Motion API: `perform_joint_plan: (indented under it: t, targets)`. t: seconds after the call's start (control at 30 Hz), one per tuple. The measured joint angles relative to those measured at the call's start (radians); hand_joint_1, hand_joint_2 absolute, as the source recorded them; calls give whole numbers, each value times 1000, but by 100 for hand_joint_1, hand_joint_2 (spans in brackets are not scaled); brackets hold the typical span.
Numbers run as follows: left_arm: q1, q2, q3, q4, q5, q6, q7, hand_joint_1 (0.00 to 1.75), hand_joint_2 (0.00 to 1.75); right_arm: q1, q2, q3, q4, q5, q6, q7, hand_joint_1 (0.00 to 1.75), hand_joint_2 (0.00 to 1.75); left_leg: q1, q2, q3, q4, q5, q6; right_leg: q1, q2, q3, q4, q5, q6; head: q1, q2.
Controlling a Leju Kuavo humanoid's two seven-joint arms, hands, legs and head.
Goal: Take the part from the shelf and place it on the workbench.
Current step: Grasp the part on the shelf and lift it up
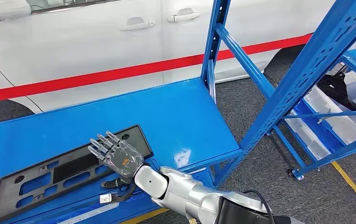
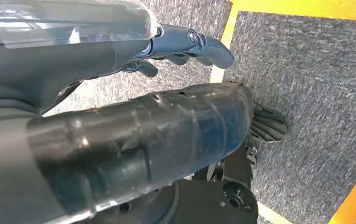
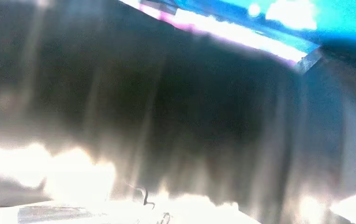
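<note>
— Right hand (image 1: 118, 157)?
— Fingers straight and apart, grasping nothing, resting on the black panel (image 1: 64, 170) at its near right end.
— Left hand (image 2: 185, 44)?
— Hanging above grey carpet (image 2: 307, 79), fingers loosely curled, nothing held.
— Surface?
— Panel lies flat on the blue shelf (image 1: 167, 112).
— Room?
— Blue shelf frame (image 1: 297, 84) to the right; white car (image 1: 96, 42), red stripe, behind.

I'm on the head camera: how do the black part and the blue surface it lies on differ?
The black part is a dark, matte, oblong panel with cut-out slots; the blue surface is a glossy, unbroken sheet. The black part is much smaller, covering the blue surface's near left portion. The right hand is over the black part's right end, not the bare blue surface. Both lie flat.
</note>
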Motion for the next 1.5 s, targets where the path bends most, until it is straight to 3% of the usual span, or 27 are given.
perform_joint_plan:
  t: [0.1,0.23,0.5,1.1,1.3,1.5]
  targets:
    - [0,1,0,0,-1,0,0,0,0,4,-4,-7,-7,-8,9,-11,0,175,0,0,0,0,0,0,-1,0,0,0,0,0,0,0]
    - [0,1,0,0,-2,0,-3,0,0,8,-9,-15,-19,-25,35,-37,175,175,-2,0,0,0,0,0,-2,0,1,0,1,0,0,0]
    - [0,1,5,0,3,-5,-13,0,0,20,-11,-31,-46,-98,73,-100,175,175,-5,0,0,1,1,1,-5,0,1,0,1,0,0,0]
    - [1,1,33,0,-8,-75,-109,0,0,28,-16,-30,-75,-97,62,-103,175,175,-6,0,0,1,1,1,-6,0,2,0,2,1,0,0]
    - [3,0,31,0,-29,-125,-247,0,0,47,-27,-30,-96,-89,55,-89,175,175,-6,0,0,1,1,1,-6,0,1,0,2,1,0,0]
    - [5,-1,30,0,-24,-228,-270,0,0,63,-44,-30,-128,-66,44,-92,175,175,-6,0,0,1,1,1,-6,0,2,0,2,1,0,0]
